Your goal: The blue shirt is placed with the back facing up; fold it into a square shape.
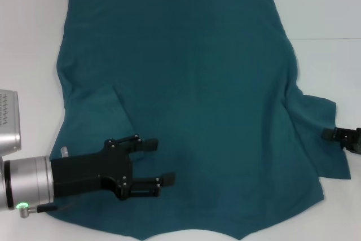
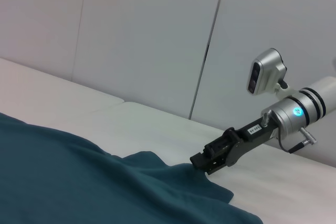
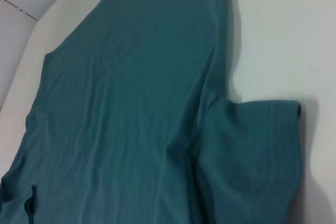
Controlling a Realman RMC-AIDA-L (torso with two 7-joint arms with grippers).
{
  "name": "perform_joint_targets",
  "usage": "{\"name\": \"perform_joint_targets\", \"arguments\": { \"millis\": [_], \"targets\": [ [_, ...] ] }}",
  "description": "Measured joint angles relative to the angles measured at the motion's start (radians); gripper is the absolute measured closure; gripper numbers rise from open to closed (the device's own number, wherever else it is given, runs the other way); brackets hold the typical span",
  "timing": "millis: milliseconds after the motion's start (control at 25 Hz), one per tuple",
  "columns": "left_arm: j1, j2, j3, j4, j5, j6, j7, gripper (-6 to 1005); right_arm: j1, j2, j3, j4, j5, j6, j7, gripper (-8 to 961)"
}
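Teal blue shirt (image 1: 192, 100) fills the frame, spread back-up for folding. Left gripper (image 1: 159, 163), lower left, hovers wide open; right gripper (image 1: 334, 135), right edge, meets the sleeve, grip unclear.

The blue shirt (image 1: 192, 100) covers most of the worktop (image 1: 327, 9). Bare strips remain on both sides. The left tool (image 1: 159, 162), fingers apart, hangs over the shirt's near left part; the right tool (image 1: 329, 135) touches the right sleeve edge.
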State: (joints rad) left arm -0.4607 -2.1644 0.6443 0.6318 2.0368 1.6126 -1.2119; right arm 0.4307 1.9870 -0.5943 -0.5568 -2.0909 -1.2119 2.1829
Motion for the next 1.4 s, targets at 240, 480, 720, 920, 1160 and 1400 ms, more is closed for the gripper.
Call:
{"name": "perform_joint_targets", "arguments": {
  "millis": [240, 480, 720, 920, 1160, 1400],
  "targets": [
    [0.001, 0.0, 0.0, 0.0, -0.001, -0.003, 0.0, 112, 0.0, -0.001, -0.001, 0.0, -0.004, 0.008, 0.003, 469],
    [-0.003, 0.0, 0.0, 0.0, -0.001, -0.014, 0.0, 112, 0.003, -0.002, 0.006, 0.0, -0.017, 0.014, 0.004, 692],
    [-0.009, 0.0, 0.0, 0.0, -0.001, -0.014, 0.0, 111, 0.003, -0.001, 0.026, 0.0, -0.013, 0.016, -0.002, 866],
    [-0.012, 0.0, 0.0, 0.0, -0.001, -0.019, -0.001, 111, 0.008, -0.002, 0.038, -0.005, -0.012, 0.025, -0.004, 949],
    [-0.014, 0.0, 0.0, -0.001, -0.013, -0.024, -0.001, 111, 0.023, -0.005, 0.05, -0.01, -0.011, 0.055, -0.011, 932],
    [-0.018, 0.001, 0.0, -0.001, -0.019, -0.031, -0.002, 111, 0.058, -0.018, 0.053, -0.01, -0.01, 0.086, -0.021, 914]
  ]
}}
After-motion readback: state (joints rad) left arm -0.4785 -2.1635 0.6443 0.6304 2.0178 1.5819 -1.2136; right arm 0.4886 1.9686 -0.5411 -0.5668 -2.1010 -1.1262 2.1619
